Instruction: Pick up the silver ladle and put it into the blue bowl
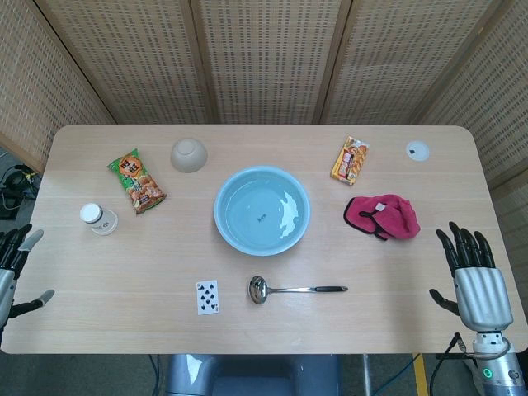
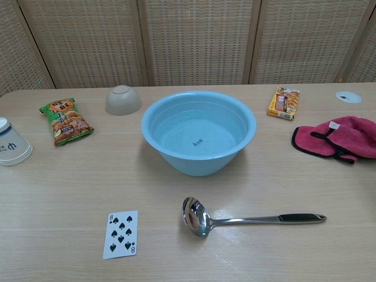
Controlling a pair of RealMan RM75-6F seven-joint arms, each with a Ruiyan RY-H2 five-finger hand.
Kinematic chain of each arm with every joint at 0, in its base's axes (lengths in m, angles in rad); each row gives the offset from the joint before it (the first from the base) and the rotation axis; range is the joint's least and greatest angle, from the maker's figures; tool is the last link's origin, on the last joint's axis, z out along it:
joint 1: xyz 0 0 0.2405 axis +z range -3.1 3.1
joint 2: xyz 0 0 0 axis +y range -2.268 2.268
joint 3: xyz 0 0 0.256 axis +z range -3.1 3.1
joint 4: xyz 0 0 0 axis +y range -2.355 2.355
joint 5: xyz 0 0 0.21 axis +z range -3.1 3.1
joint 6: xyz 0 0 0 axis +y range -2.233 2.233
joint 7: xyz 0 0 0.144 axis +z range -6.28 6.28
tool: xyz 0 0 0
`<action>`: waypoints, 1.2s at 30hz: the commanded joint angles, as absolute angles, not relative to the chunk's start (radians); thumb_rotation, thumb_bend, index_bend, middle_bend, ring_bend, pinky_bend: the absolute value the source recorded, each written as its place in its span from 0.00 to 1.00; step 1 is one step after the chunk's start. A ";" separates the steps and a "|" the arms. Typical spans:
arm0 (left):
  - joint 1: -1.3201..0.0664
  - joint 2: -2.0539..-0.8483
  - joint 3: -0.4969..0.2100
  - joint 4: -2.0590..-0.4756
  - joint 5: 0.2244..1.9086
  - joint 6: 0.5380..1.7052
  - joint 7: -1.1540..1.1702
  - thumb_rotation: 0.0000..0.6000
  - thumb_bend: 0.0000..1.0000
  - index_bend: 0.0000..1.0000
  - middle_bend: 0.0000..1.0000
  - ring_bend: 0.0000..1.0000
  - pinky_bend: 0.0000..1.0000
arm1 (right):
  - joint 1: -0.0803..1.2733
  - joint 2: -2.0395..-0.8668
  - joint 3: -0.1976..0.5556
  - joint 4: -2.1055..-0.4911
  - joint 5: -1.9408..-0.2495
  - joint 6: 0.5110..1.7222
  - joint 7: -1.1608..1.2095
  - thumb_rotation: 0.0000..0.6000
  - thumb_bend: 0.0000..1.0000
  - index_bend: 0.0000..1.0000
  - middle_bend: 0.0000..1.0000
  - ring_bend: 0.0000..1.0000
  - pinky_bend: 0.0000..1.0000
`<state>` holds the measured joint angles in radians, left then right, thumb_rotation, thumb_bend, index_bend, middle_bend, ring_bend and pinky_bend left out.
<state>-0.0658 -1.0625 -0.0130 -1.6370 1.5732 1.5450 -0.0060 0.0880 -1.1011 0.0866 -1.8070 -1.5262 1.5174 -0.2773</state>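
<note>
Blue bowl (image 1: 262,209) without silver ladle (image 1: 294,289)

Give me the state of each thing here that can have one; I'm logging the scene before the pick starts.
Silver ladle: flat on the table, cup facing up, untouched.
Blue bowl: upright, water in it.
Beige small bowl: upside down.
White paper cup: upside down.
Pink cloth: crumpled.
Playing card: face up.
Left hand: holds nothing, fingers apart.
Right hand: holds nothing, fingers apart.

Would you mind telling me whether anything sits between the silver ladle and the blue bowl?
Nothing visible does. The silver ladle lies just in front of the blue bowl with bare table between; the playing card sits off to the side.
</note>
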 commanded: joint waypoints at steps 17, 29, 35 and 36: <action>-0.089 -1.098 -0.043 -1.616 1.496 1.491 0.052 1.00 0.00 0.00 0.00 0.00 0.00 | 0.326 -1.112 0.079 -1.749 -1.430 1.066 -0.321 1.00 0.00 0.08 0.93 0.95 0.99; -0.107 -1.133 -0.062 -1.604 1.435 1.447 0.107 1.00 0.00 0.00 0.00 0.00 0.00 | 0.495 -1.278 0.077 -1.696 -1.247 0.785 -0.309 1.00 0.18 0.42 1.00 1.00 1.00; -0.111 -1.140 -0.066 -1.597 1.426 1.443 0.118 1.00 0.00 0.00 0.00 0.00 0.00 | 0.538 -1.372 0.075 -1.666 -1.120 0.792 -0.430 1.00 0.33 0.43 1.00 1.00 1.00; -0.113 -1.141 -0.066 -1.595 1.424 1.439 0.119 1.00 0.00 0.00 0.00 0.00 0.00 | 0.549 -1.391 0.074 -1.662 -1.085 0.798 -0.461 1.00 0.35 0.43 1.00 1.00 1.00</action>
<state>-0.1120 -1.1402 -0.0657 -1.5960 1.4251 1.4406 0.1186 0.5220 -1.3461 0.0750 -1.6782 -1.1463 0.7906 -0.4024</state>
